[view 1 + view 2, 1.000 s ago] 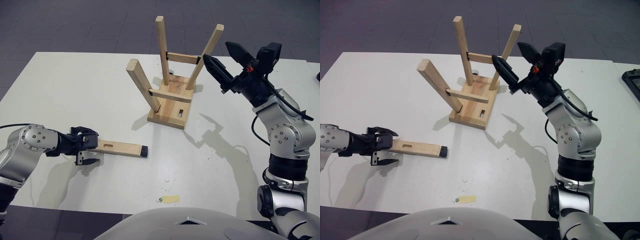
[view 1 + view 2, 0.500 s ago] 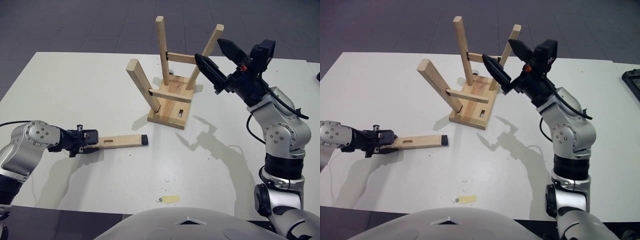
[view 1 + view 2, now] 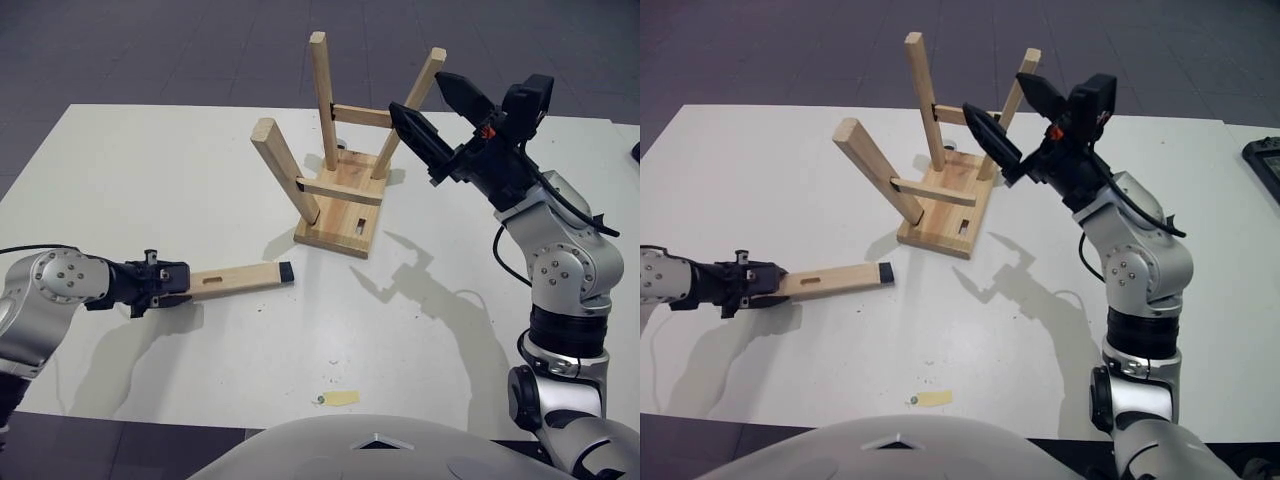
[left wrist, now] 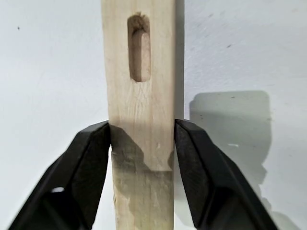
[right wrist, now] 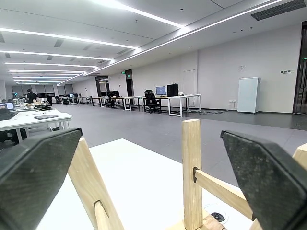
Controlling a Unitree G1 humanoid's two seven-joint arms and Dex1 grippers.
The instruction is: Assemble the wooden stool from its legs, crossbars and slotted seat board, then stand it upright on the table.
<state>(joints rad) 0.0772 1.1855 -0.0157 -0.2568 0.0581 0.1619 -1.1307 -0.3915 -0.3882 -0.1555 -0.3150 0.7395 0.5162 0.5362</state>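
The partly built stool stands upside down at the back middle of the white table (image 3: 130,170): its seat board (image 3: 338,218) lies flat, three legs point up, one crossbar joins two of them, and another sticks out from the third. A fourth loose leg (image 3: 238,280), slotted and with a black end cap, lies flat near the front left. My left gripper (image 3: 168,284) is shut on its uncapped end; in the left wrist view the black fingers (image 4: 91,163) press both sides of the leg (image 4: 141,91). My right gripper (image 3: 418,94) hangs open close to the stool's right-hand leg (image 3: 424,86), at upper crossbar height.
A small yellowish tag (image 3: 340,398) lies near the table's front edge. A dark object (image 3: 1266,158) sits at the table's far right edge. Bare tabletop stretches between the loose leg and the stool.
My left gripper went from open at the loose leg's end to shut on it, and the leg turned slightly. My right gripper moved left, closer to the stool's legs.
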